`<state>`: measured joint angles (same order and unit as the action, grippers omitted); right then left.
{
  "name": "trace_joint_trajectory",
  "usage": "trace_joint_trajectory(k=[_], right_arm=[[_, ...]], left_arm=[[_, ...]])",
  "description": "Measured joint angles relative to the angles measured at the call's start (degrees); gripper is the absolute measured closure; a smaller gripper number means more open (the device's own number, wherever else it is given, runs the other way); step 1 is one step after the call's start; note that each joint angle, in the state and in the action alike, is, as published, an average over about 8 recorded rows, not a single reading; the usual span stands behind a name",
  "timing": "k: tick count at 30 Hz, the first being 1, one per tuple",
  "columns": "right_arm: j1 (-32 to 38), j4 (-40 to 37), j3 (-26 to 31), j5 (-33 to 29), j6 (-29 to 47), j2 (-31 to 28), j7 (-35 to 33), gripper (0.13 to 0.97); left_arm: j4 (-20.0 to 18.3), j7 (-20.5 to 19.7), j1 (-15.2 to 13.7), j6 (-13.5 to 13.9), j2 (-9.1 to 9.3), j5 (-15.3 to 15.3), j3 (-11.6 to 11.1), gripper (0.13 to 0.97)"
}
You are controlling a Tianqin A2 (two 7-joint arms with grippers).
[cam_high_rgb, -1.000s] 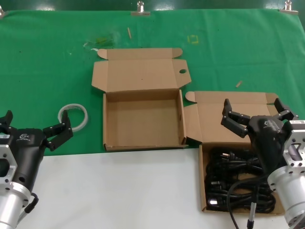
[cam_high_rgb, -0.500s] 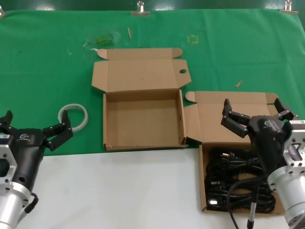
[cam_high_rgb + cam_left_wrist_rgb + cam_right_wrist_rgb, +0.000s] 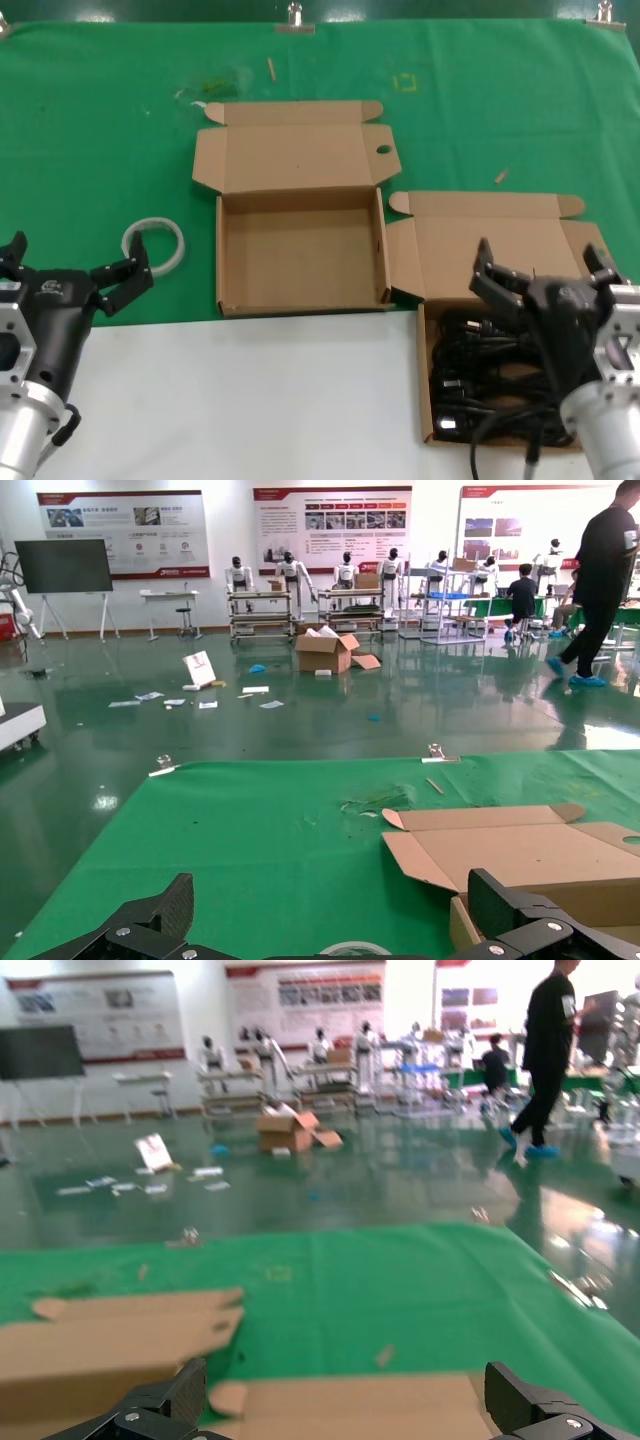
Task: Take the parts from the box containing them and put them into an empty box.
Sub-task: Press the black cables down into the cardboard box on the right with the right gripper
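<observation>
Hanging low at about 4 o'clock in the head view, the right hand (image 3: 545, 272) has its black fingers spread wide apart and holds nothing. It is just above the box containing them (image 3: 428, 400), over the far part of it. That box sits on the desk at about 5 o'clock. It is full of the parts (image 3: 490, 375), which are black cables all tangled together. The lid (image 3: 480, 240) of this box lies open and flat, pointing toward 12 o'clock.

Next to it, toward 10 o'clock, is an empty box (image 3: 300, 245). Its near right corner almost touches the side flap of the full box. Its inside is plain brown. Its lid is open too, with a small round hole (image 3: 383, 150) near the right edge.

The left hand (image 3: 75, 262) waits at about 8 o'clock, well apart from both boxes. Its fingers are spread wide too, and it holds nothing. A white ring (image 3: 154, 243) lies on the green cloth (image 3: 100, 120) just past that hand, toward 1 o'clock. The near part of the desk (image 3: 250, 400) is white.
</observation>
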<state>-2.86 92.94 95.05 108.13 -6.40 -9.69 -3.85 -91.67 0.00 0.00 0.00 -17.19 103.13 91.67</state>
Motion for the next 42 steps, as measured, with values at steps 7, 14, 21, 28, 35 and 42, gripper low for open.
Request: trace_joint_trajectory(k=[7,14,21,28,35,42], right_arm=[[-5.4,3.7,1.2,4.4,-6.2,0.0,-4.9,0.129],[-8.9,7.5,4.5,11.4,-14.6,0.0,-15.6,0.129],[-8.9,10.6,9.2,21.5,-24.6,0.0,-32.0,0.129],[-8.4,12.3,9.7,29.8,-31.8,0.0,-49.5,0.129],[-8.1,13.2,6.4,37.4,-34.9,0.0,-65.1,0.129],[-6.6,12.6,3.6,42.9,-35.3,0.0,-77.1,0.129]], left_arm=[[0.0,0.0,0.0,0.0,0.0,0.0,0.0,0.132],[0.0,0.0,0.0,0.0,0.0,0.0,0.0,0.132],[0.0,0.0,0.0,0.0,0.0,0.0,0.0,0.132],[0.0,0.0,0.0,0.0,0.0,0.0,0.0,0.132],[0.0,0.0,0.0,0.0,0.0,0.0,0.0,0.132],[0.0,0.0,0.0,0.0,0.0,0.0,0.0,0.132]])
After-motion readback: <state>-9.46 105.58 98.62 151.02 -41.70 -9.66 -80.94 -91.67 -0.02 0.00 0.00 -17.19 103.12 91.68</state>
